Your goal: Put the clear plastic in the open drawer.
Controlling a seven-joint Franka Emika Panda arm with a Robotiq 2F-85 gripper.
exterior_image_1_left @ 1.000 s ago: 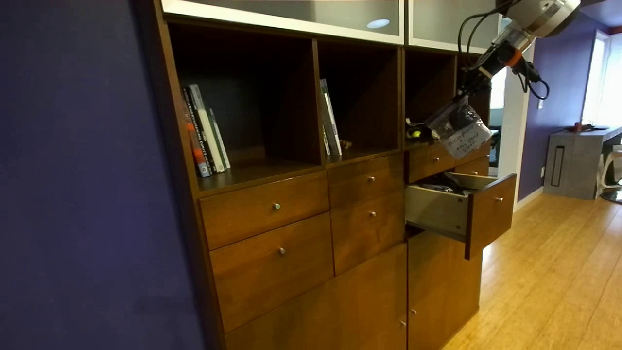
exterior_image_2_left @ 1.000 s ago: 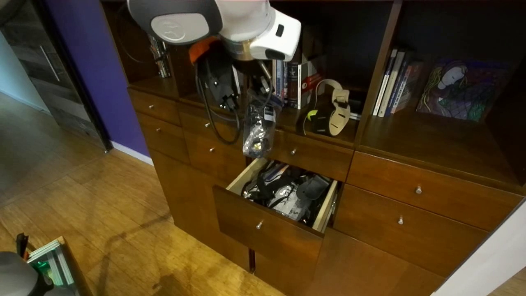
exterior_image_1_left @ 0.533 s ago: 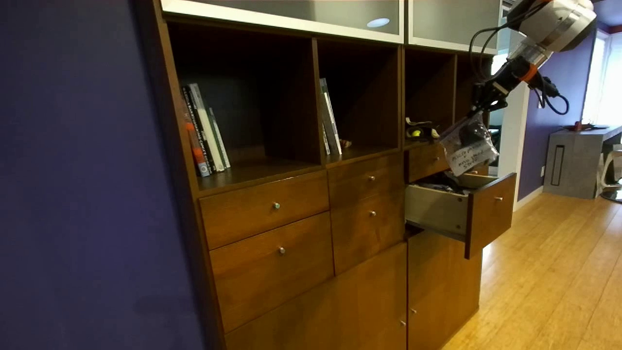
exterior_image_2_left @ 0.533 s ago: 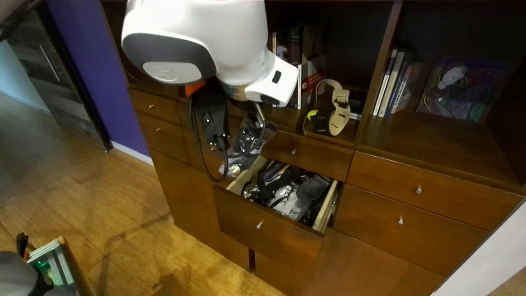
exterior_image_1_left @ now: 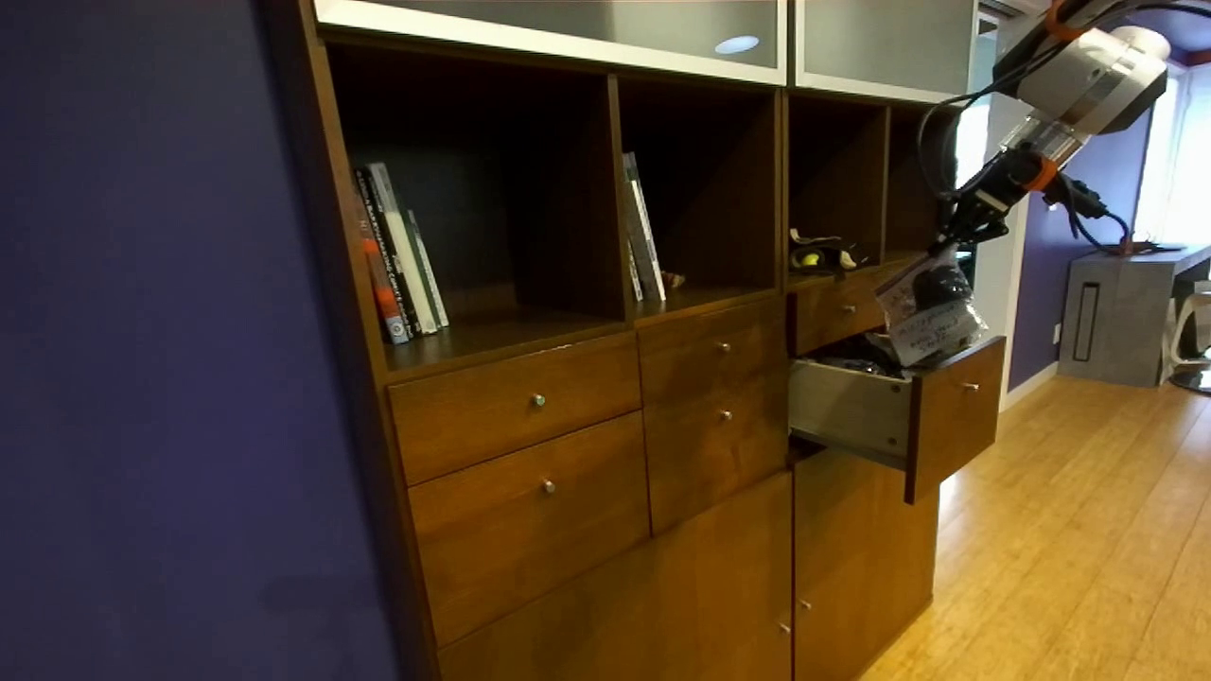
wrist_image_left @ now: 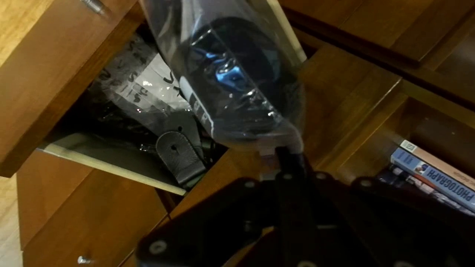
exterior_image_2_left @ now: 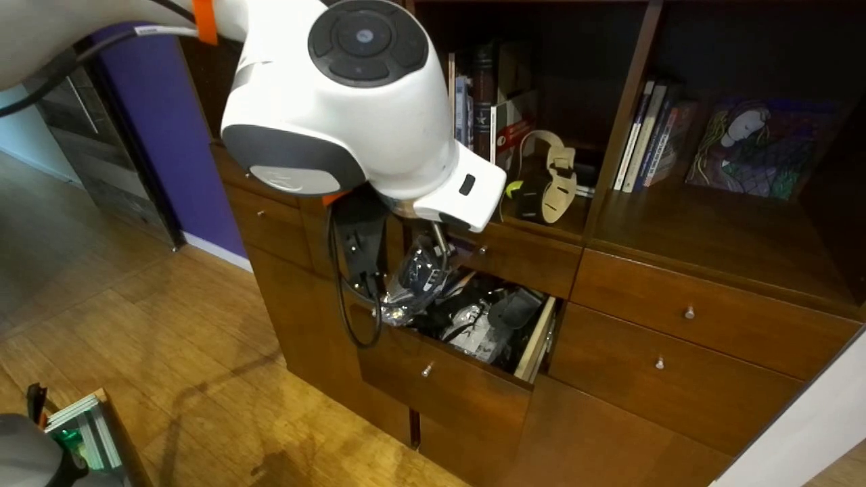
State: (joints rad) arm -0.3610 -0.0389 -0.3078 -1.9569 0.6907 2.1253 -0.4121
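1. Black two-finger gripper (wrist_image_left: 285, 159) at the lower middle of the wrist view had its fingers pinched narrow on the near edge of a clear plastic bag (wrist_image_left: 237, 81) with a dark rounded item inside. Only film seemed to sit between the tips.
2. Bag hung tilted below the fingertips, right of centre in an exterior view. White handwritten label (exterior_image_1_left: 932, 331) faced the camera; text too blurred to trust.
3. Target was a reddish-brown wooden drawer (exterior_image_2_left: 467, 392) with a small round metal knob (exterior_image_2_left: 427, 370), pulled out at lower centre of an exterior view. Contents, left half of the wrist view: black leather tab (wrist_image_left: 182, 163), crumpled clear packets (wrist_image_left: 148, 83) marked in black.
4. Bag was over the opening, not settled in it. Its lower end overlapped the drawer's left corner as framed in an exterior view; touching or just above, couldn't tell.
5. Step in hand, my read: the placing. Carry looked done, release not yet.
6. Next move called for a shift toward the drawer's middle so the loose end cleared the front panel, then down, then fingers apart.
7. Black cable loop (exterior_image_2_left: 365, 346) hung beside the bag, across that corner as framed; I rated it a snag risk for the descent.
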